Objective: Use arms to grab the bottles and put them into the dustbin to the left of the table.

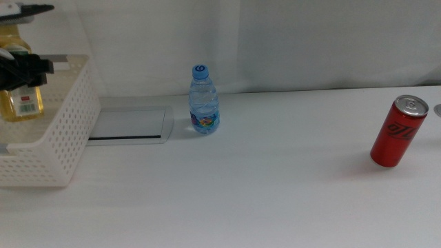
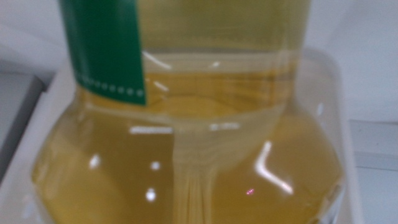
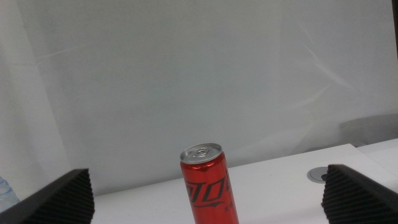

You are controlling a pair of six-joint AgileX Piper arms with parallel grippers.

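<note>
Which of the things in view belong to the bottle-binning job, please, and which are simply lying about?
Job: juice bottle held by left gripper over dustbin; water bottle; right gripper, open, waiting.
Lying about: red can; grey inset panel.

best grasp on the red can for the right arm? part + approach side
Take the red can around its mid-body, coming in level from the table's front side. It stands upright and apart from the water bottle, its straight round wall suits two flat pads, and the right hand already faces it with jaws wide open. The left hand is busy holding the juice bottle over the dustbin.
</note>
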